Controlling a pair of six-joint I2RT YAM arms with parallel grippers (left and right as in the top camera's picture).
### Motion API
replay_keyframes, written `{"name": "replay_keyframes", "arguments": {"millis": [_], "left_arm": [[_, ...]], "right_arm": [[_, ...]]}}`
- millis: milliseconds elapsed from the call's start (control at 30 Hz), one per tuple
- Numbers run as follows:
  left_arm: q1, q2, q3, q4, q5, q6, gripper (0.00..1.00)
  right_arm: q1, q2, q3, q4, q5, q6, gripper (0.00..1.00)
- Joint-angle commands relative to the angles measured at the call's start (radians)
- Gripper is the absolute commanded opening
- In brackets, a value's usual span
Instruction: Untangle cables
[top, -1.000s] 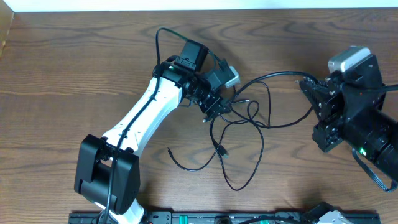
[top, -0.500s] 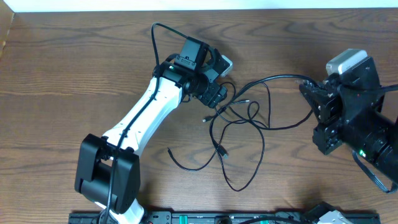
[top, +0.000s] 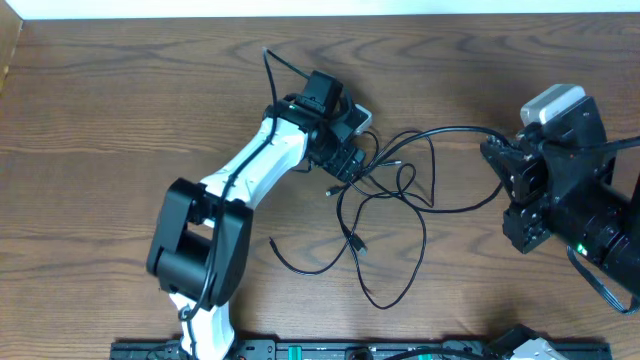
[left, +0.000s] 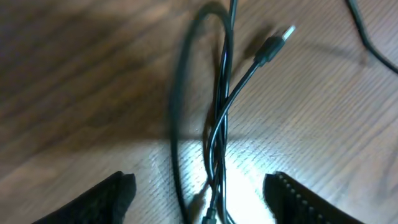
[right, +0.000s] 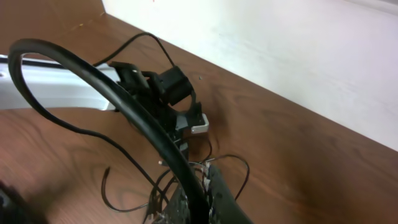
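Note:
A tangle of thin black cable (top: 400, 190) lies at the table's middle, with loose plug ends at the front (top: 358, 243) and front left (top: 275, 242). I see no white cord. My left gripper (top: 345, 163) is open and low over the tangle's left edge. In the left wrist view, several black strands (left: 217, 118) and a plug (left: 277, 40) run between its spread fingers (left: 205, 199). My right gripper (top: 497, 150) is shut on a black cable (right: 124, 106) that arcs from the tangle to its jaws (right: 199, 199).
The brown wooden table (top: 120, 120) ends at a white wall along the back (right: 280, 56). A black rail (top: 330, 350) runs along the front edge. The left arm's own wire (top: 270, 65) loops up behind its wrist.
The left arm has stretched forward and its wrist has turned, with the gripper staying at the tangle's left edge. The right arm and the cable loops have barely moved.

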Motion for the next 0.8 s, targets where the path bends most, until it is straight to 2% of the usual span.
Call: {"name": "replay_keyframes", "arguments": {"millis": [0, 33, 67, 167, 333, 533, 767], "left_arm": [[-0.001, 0.019, -0.002, -0.005, 0.011, -0.009, 0.51], [0.001, 0.019, -0.002, -0.007, -0.006, -0.008, 0.36], [0.004, 0.017, -0.002, -0.010, -0.034, -0.009, 0.27], [0.021, 0.007, -0.002, -0.028, -0.134, -0.020, 0.12], [0.107, -0.032, -0.002, -0.066, -0.280, -0.105, 0.08], [0.297, -0.149, -0.002, -0.100, -0.278, -0.159, 0.08], [0.538, -0.361, -0.002, -0.109, -0.278, -0.179, 0.08]], "right_arm": [[-0.004, -0.003, 0.007, -0.004, -0.003, -0.001, 0.01], [-0.004, -0.003, 0.007, -0.005, -0.002, -0.001, 0.01], [-0.004, -0.003, 0.007, -0.006, -0.001, -0.001, 0.01], [-0.004, -0.003, 0.007, -0.018, 0.039, -0.001, 0.01], [-0.004, -0.003, 0.007, -0.055, 0.237, 0.083, 0.01], [-0.004, -0.003, 0.007, -0.098, 0.511, 0.197, 0.01], [-0.004, -0.003, 0.006, -0.142, 0.629, 0.251, 0.01]]}}
